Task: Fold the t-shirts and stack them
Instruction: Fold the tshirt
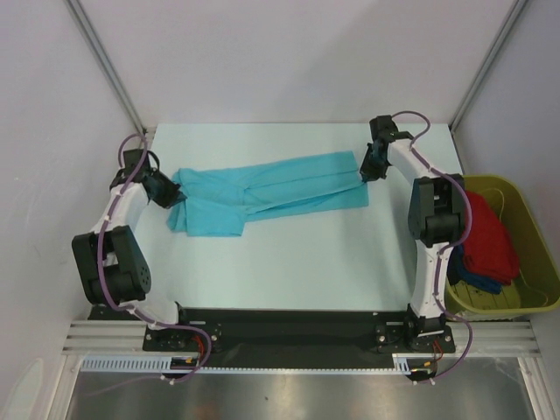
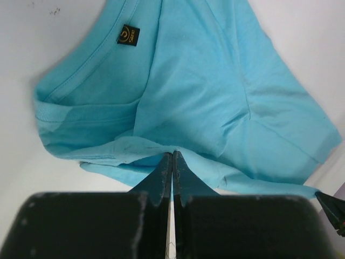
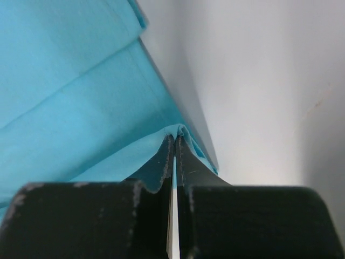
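Top view: a turquoise t-shirt [image 1: 271, 188] lies across the far half of the pale worktop [image 1: 289, 262], running L to R, w/ the neck end at the left and the hem end at the right. It looks folded lengthwise. Long creases run along the body, and a wider flap of cloth sticks out toward the near edge by the left end.

Your left gripper [image 1: 178, 199] sits at the shirt's left end, by the neck. In the left wrist view its fingers are pressed together, w/ a thin edge of turquoise cloth pinched between the tips. Beyond them you can see the ribbed collar [image 2: 81, 67] and a small dark label [image 2: 128, 35] w/ gold print inside the neckline.

Your right gripper [image 1: 367, 168] is at the shirt's right end, about midway along the hem. In the right wrist view the jaws are closed down to a sliver, w/ a small fold of turquoise fabric caught at the tips. The rest of the shirt stretches away to the left of that frame, w/ bare worktop to the right.

At the right side of the worktop, just beside the right arm, stands an olive-green tub [image 1: 538, 258]. Inside it — a red t-shirt [image 1: 486, 236] heaped on top, and a dark blue t-shirt [image 1: 472, 284] showing under it toward the near side.
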Action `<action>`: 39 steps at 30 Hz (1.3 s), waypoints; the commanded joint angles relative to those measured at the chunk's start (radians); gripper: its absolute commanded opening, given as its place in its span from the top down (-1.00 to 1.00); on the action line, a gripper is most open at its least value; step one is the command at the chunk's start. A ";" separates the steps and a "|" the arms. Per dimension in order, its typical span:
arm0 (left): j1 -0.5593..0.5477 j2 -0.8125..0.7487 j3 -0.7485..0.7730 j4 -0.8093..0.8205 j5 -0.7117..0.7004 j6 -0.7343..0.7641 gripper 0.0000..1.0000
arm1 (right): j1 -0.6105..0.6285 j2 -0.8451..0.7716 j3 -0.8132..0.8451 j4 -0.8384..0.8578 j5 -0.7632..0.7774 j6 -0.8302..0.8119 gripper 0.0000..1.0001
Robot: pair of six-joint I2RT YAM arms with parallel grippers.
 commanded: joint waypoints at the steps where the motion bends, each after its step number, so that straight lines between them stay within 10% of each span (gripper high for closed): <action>1: 0.019 0.037 0.080 0.030 0.013 -0.028 0.99 | -0.006 0.041 0.086 -0.027 -0.012 -0.017 1.00; 26: 0.040 0.196 0.195 0.036 0.026 -0.062 1.00 | -0.027 0.225 0.319 -0.084 -0.094 -0.020 1.00; 30: 0.040 0.217 0.206 0.036 0.024 -0.058 0.96 | -0.029 0.246 0.351 -0.104 -0.094 -0.017 0.71; 39: 0.040 0.237 0.314 0.001 -0.017 0.064 -0.39 | -0.050 0.318 0.598 -0.225 -0.077 -0.051 -0.03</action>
